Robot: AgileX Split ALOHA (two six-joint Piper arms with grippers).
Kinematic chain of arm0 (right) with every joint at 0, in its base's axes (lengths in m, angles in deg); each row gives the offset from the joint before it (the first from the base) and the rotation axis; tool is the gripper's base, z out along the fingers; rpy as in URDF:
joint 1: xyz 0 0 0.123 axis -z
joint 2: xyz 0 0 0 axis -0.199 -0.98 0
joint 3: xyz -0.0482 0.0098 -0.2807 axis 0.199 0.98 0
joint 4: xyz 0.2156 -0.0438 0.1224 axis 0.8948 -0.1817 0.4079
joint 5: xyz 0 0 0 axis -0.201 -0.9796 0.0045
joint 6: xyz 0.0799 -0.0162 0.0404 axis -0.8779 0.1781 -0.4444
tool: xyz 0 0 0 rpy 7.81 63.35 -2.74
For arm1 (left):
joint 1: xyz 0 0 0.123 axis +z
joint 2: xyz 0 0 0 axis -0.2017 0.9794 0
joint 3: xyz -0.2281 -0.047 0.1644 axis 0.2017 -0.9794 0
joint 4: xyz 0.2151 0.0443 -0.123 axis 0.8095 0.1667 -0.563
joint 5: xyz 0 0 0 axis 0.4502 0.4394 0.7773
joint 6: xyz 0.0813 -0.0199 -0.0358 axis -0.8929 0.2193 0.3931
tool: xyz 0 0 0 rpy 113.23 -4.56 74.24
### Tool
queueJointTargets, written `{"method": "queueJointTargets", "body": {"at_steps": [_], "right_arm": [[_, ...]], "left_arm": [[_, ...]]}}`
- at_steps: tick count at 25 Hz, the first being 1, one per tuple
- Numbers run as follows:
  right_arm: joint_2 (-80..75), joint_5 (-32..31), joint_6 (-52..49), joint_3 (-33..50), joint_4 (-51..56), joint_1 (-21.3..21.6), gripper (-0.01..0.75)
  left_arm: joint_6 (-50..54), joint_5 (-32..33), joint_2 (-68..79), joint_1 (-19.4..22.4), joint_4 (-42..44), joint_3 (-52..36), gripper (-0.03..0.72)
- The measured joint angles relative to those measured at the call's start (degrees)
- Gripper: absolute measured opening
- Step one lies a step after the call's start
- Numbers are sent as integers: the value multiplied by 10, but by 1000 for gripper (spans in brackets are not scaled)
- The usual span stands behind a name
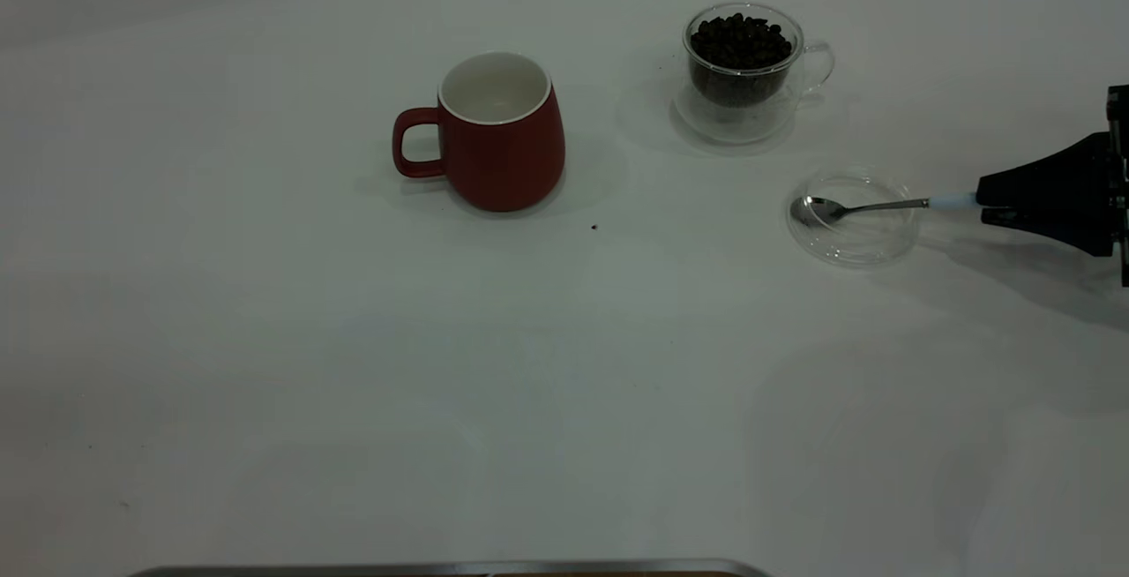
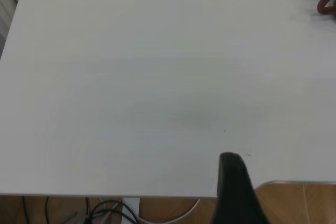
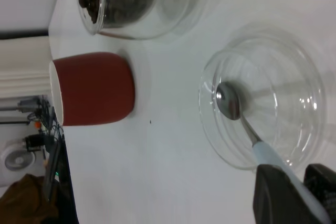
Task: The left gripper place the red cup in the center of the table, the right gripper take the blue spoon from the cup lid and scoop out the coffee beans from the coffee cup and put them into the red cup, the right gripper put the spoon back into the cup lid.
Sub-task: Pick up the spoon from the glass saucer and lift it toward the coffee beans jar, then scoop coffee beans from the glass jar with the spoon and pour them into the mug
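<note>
Dark speck (image 1: 594, 227) btwn red cup (image 1: 498, 131) & cup lid (image 1: 853, 217).

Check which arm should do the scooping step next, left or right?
Right. The right claw is already closed on the spoon's blue handle, its bowl resting in the glass lid, with the cup of beans just beyond it. The left claw sits back at the table edge, far from everything.

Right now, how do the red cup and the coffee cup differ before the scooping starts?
The red cup is opaque dark red with a white inside; the coffee cup is clear glass. The red cup looks empty, while the coffee cup is heaped with coffee beans. The red cup is the larger, its handle pointing left in the exterior view; the coffee cup's points right. Both stand upright on the table.
</note>
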Motion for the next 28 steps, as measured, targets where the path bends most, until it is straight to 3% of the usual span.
{"method": "queueJointTargets", "body": {"at_steps": [15,23,28], "right_arm": [[83,41,-48,0,-47,0,116],[142,14,-50,4,-49,-1,116],[191,-12,-74,7,-16,-44,116]], "left_arm": [[0,0,0,0,0,0,535],[-1,0,0,0,0,0,535],[-1,0,0,0,0,0,535]]}}
